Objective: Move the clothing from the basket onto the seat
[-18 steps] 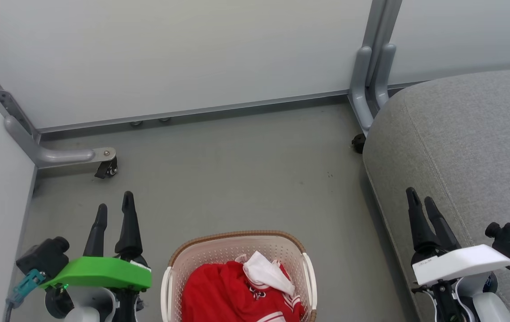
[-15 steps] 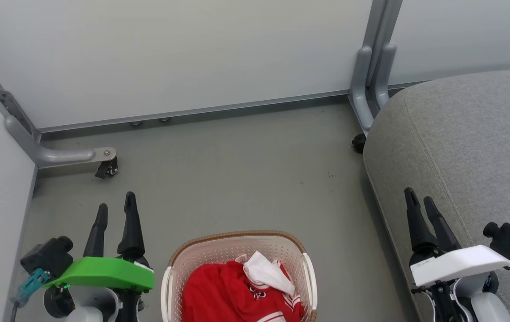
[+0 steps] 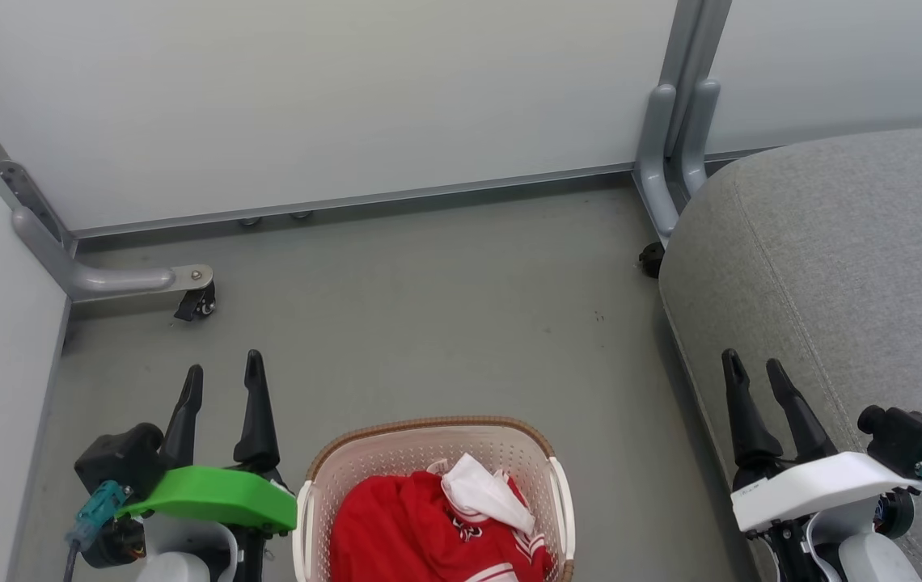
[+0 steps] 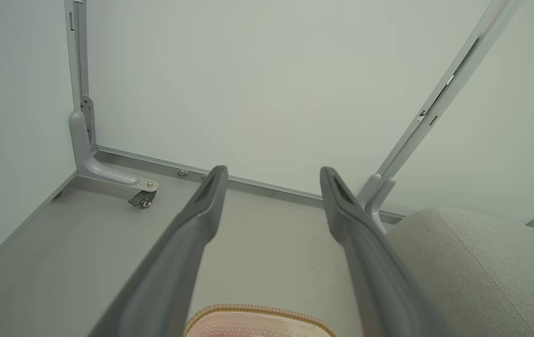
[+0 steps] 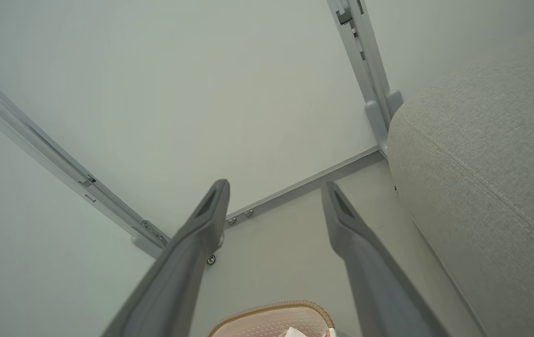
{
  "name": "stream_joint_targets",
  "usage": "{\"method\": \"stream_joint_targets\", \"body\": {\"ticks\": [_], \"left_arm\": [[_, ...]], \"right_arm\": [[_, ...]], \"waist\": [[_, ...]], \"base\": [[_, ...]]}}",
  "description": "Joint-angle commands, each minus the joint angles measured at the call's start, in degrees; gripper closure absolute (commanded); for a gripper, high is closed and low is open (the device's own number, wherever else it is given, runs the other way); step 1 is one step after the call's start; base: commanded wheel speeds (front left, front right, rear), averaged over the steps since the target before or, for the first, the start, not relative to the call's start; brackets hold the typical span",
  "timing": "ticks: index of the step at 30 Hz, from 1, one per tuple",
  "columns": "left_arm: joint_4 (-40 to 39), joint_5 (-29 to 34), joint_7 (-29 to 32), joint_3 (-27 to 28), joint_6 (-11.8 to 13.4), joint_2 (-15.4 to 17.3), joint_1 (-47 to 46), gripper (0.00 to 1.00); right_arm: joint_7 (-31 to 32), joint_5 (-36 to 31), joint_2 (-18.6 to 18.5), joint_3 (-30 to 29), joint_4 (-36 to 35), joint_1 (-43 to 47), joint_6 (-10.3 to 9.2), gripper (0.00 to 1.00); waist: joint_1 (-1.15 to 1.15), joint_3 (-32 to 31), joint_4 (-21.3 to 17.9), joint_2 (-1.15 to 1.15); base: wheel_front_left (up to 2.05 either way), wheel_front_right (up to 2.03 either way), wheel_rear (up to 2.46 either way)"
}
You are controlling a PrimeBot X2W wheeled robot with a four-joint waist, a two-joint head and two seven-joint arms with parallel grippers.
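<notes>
red jersey point(image 3: 404, 533) sits crumpled in the cream perforated basket point(image 3: 429, 427), white inner fabric bunched on top, white stripes along the lower edge, a small black-and-white emblem peeking out. basket's on the grey floor point(image 3: 429, 307). left gripper point(image 3: 223, 364) hangs just left of it, jaws wide, empty. right gripper point(image 3: 751, 360) wide and empty too, by the grey seat point(image 3: 849, 259) edge

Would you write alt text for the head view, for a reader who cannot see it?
A red jersey lies in a white basket on the floor, between the left gripper and right gripper, jaws open; a grey seat stands at right.
</notes>
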Motion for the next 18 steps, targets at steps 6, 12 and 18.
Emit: {"method": "stream_joint_targets", "body": {"ticks": [6,12,18], "left_arm": [[0.14,5.03,-1.3,-0.69,0.58,0.68,-1.39,0.0],[0.17,8.01,-2.06,-1.08,1.05,0.69,-1.45,0.0],[-0.1,10.68,-2.9,-1.48,1.29,0.66,-1.39,0.0]], "right_arm": [[-1.34,-4.65,-0.42,0.73,-0.15,0.07,0.01,0.0],[-2.08,-8.15,-0.45,1.33,-0.52,-0.03,0.02,0.0],[-2.88,-11.36,-0.48,1.46,-0.86,-0.08,0.02,0.0]], "waist": [[0.0,0.0,0.12,0.39],[0.0,-0.06,0.22,0.42],[0.0,-0.07,0.4,0.45]], "base": [[0.0,0.0,0.0],[0.0,0.0,0.0],[0.0,0.0,0.0]]}}
